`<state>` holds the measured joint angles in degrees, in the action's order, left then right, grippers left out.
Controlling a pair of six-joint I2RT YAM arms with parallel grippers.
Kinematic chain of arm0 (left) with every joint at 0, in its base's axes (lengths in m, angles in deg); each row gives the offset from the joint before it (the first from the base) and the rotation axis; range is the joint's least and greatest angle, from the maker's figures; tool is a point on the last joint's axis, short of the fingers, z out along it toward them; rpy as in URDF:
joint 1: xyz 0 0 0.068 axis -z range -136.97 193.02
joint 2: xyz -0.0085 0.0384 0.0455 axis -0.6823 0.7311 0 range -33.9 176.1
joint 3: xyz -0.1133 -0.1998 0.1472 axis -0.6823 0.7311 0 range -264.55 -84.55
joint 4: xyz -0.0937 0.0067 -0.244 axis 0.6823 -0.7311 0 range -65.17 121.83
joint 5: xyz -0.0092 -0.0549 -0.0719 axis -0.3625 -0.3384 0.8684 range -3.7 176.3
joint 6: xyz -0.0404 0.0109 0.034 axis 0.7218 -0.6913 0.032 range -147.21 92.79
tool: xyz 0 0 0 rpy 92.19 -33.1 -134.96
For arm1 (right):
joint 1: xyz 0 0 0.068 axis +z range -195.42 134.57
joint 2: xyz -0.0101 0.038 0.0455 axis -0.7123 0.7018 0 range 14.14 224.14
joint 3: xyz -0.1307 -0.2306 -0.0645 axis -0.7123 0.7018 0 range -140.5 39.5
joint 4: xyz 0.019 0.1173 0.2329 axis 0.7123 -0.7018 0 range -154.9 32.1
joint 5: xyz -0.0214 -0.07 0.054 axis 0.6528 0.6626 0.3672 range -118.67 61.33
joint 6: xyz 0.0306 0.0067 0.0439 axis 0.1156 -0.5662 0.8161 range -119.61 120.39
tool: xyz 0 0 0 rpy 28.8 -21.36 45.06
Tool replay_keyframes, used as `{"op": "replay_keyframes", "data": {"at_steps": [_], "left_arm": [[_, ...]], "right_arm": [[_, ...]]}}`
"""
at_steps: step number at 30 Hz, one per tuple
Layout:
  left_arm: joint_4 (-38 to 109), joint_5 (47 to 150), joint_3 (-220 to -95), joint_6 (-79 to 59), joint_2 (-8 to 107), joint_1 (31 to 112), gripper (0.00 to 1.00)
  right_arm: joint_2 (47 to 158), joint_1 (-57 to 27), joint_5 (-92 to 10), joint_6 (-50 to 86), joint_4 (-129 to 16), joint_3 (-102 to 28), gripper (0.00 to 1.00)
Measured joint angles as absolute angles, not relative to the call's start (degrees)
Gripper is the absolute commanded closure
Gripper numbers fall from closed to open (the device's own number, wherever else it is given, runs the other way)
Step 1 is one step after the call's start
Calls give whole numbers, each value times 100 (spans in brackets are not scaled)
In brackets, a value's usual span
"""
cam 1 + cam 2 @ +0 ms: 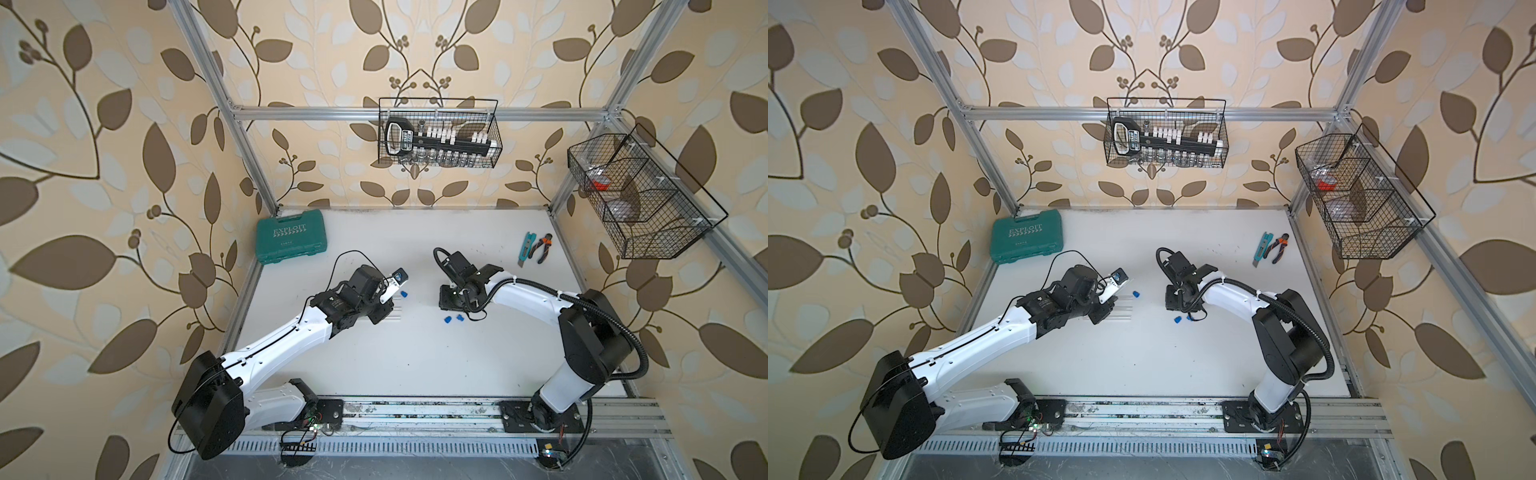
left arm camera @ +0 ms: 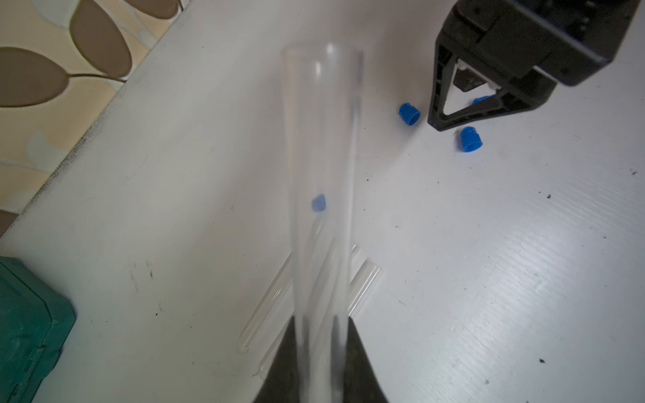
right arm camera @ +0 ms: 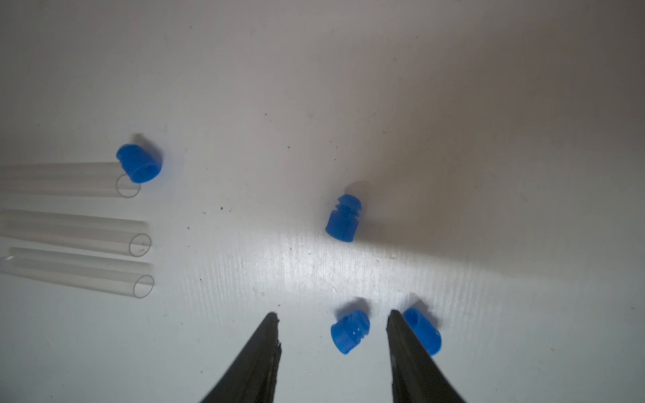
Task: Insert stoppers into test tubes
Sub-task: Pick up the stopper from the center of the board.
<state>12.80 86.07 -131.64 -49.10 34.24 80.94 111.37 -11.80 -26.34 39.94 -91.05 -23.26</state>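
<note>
My left gripper (image 2: 321, 321) is shut on a clear test tube (image 2: 323, 146), which sticks out from its jaws, raised off the table; in a top view this gripper (image 1: 395, 284) is left of centre. Three more test tubes (image 3: 73, 230) lie side by side on the white table, open ends toward my right gripper. My right gripper (image 3: 332, 314) is open and low over the table. One blue stopper (image 3: 350, 332) lies between its fingers, untouched. Another stopper (image 3: 424, 331) lies just outside one finger. A third stopper (image 3: 343, 218) lies farther ahead, and a fourth stopper (image 3: 139, 164) sits by the tubes' mouths.
A green tool case (image 1: 293, 237) lies at the table's far left. A utility knife and pliers (image 1: 536, 247) lie at the far right. Wire baskets hang on the back wall (image 1: 438, 133) and the right frame (image 1: 640, 195). The lying tubes (image 1: 390, 313) are beneath the left wrist.
</note>
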Motion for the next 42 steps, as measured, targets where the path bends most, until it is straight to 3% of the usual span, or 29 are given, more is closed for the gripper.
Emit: {"op": "replay_keyframes", "data": {"at_steps": [17,23,42], "left_arm": [[1269,8610,-13164,-4912,3396,8094,100],[1272,8612,-13164,-4912,3365,8094,100],[1272,8612,-13164,-4916,3359,8094,100]], "right_arm": [[11959,-1180,-2282,4304,-8886,-2722,63],[12077,-1180,-2230,4368,-8847,-2739,74],[12164,-1180,-2112,4324,-8845,-2802,82]]}}
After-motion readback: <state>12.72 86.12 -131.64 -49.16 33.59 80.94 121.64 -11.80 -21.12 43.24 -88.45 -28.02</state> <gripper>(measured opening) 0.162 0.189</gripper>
